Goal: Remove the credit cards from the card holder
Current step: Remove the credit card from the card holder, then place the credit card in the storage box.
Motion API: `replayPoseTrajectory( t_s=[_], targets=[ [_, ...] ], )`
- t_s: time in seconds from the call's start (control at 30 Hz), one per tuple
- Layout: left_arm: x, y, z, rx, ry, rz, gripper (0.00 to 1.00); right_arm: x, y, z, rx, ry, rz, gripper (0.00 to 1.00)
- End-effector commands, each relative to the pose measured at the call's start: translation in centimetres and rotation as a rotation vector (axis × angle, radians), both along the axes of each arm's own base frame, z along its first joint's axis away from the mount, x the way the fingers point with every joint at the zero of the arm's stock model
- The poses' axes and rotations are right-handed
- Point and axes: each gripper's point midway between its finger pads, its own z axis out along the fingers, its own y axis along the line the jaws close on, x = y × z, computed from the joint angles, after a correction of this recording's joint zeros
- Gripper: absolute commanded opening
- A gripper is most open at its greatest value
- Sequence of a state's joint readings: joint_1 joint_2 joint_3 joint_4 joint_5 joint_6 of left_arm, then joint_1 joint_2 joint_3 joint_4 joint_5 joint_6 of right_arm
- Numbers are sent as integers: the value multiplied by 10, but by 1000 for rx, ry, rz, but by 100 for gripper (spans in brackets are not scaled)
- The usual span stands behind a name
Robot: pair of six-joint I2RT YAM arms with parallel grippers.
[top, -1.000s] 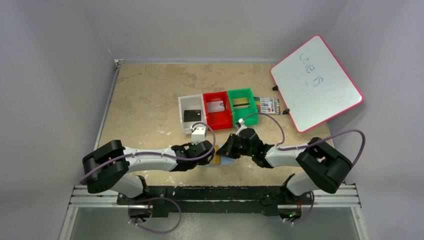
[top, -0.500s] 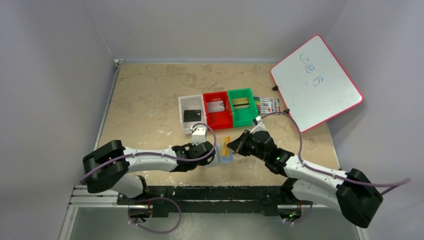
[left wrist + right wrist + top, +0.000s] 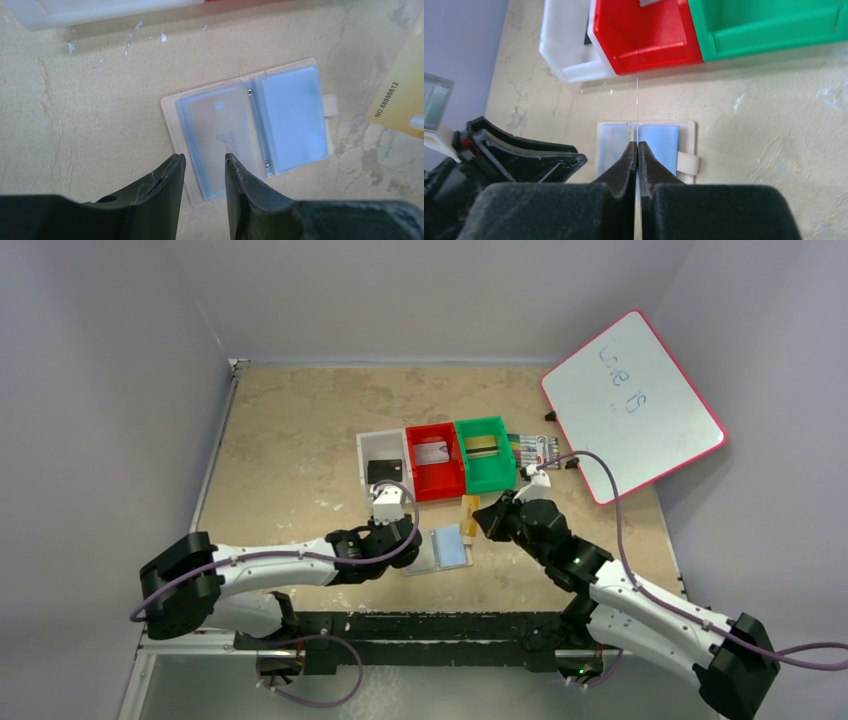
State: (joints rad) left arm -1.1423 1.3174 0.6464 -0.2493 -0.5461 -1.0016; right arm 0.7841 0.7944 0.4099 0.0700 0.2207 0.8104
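Right pincer (image 3: 483, 520) pinching yellow card (image 3: 467, 514) beside open card holder (image 3: 445, 550).

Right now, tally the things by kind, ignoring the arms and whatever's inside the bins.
Bins: 3 (white bin, red bin, green bin)
Card holder: 1
Gold card: 1
Marker pack: 1
Whiteboard: 1
Total: 7

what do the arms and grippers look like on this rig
Both the left arm and right arm have white links joined by chunky black joints, each trailed by a looping purple cable. The left gripper and right gripper each have two matte black, tapered fingers. A small white camera block sits on the left wrist.
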Motion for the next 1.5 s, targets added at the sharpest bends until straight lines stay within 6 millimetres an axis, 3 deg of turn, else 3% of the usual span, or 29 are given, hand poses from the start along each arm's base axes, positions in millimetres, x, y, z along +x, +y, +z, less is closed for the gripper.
replayPoseTrajectory(
  t_s=[0.0,0.1,0.2,0.27,0.33,0.47,0.67,0.7,0.73,1.07,1.47],
  targets=[
    [10,2,34,-61,-89,41,38,19,-2,40,-54,-256,35,0],
    [13,14,39,-49,-113,80,48,29,0,60,-93,-376,54,0],
    [14,27,41,-24,-131,124,54,47,0,73,-113,-358,-24,0],
    [14,35,42,-14,-135,152,57,61,11,75,-150,-322,-25,0],
    [15,42,42,-8,-139,177,59,76,26,54,-225,-225,-17,0],
    [12,54,44,1,-142,204,60,100,55,50,-253,-195,17,0],
    [8,71,49,-1,-151,231,60,125,79,43,-275,-174,46,0],
    [7,73,50,-6,-154,233,60,124,81,34,-284,-155,62,0],
    [7,74,51,-10,-156,234,60,128,89,40,-268,-160,74,0],
    [6,79,48,10,-159,238,60,129,129,15,-204,-78,193,0],
    [6,84,49,17,-167,249,60,123,157,22,-84,-61,281,0]
  ],
)
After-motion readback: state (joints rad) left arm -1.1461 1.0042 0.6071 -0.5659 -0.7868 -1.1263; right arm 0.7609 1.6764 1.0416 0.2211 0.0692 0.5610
